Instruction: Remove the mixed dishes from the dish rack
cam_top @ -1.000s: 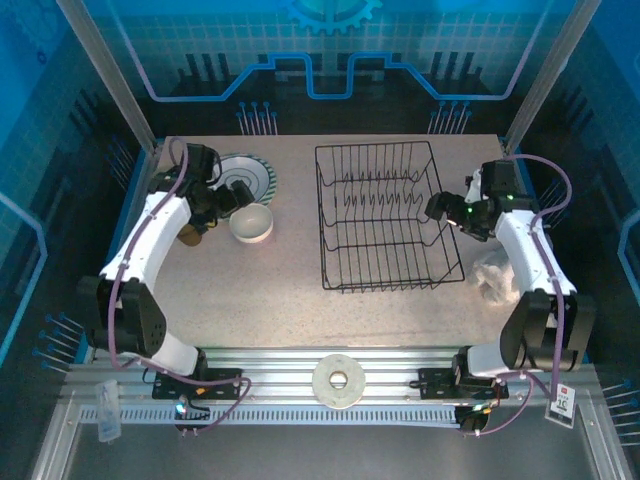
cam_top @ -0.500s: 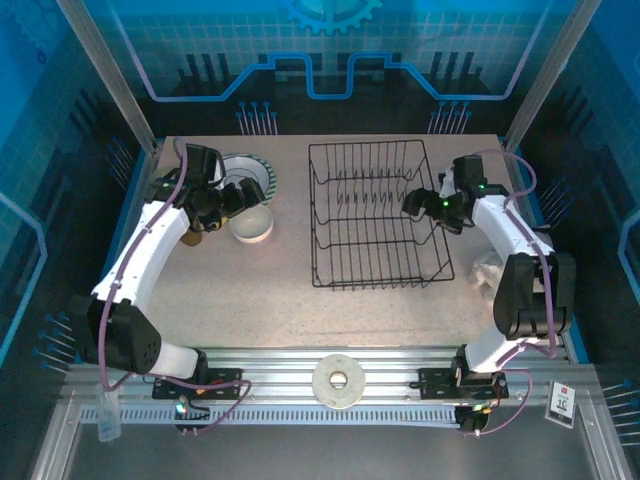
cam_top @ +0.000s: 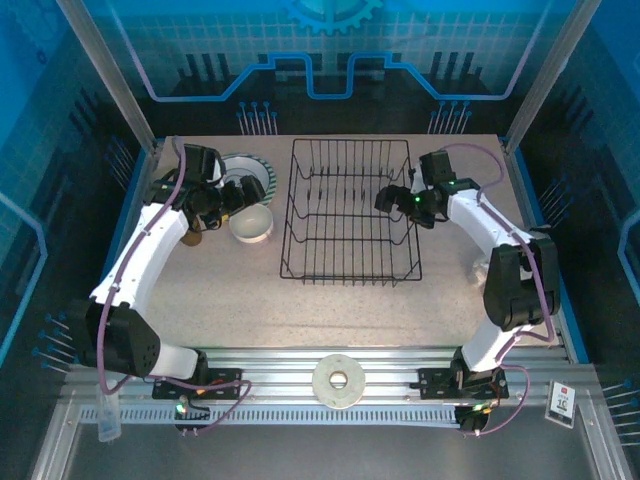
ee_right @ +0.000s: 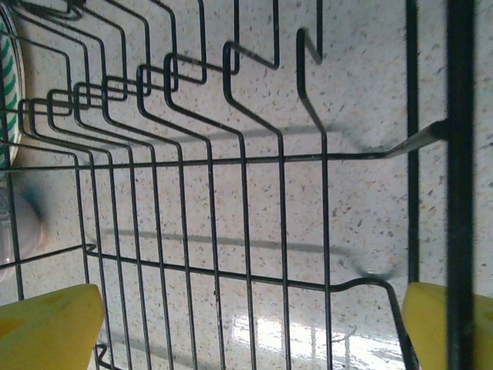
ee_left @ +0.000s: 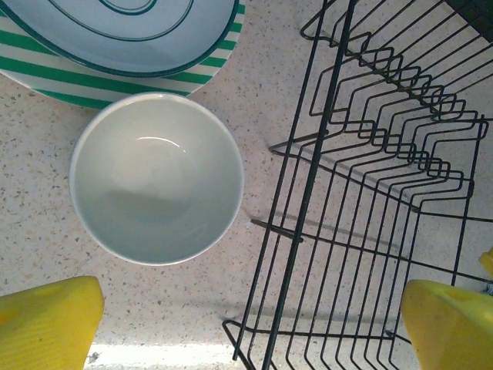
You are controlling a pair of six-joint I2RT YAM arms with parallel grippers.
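Vs. a sec ago, the dish rack (cam_top: 350, 280) had slid left across the table (cam_top: 300, 310) & sat just beside the cream bowl (cam_top: 251, 223). The right gripper (cam_top: 390, 197) was at its right rim, jaws wide apart. Left gripper (cam_top: 243, 195) hung over the bowl, fingers spread, holding nothing; green-and-white striped plate (cam_top: 258, 170) lay just behind.

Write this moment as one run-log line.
dish rack empty | bowl and striped plate on table, left of rack | left gripper open by bowl | right gripper open over rack's right part
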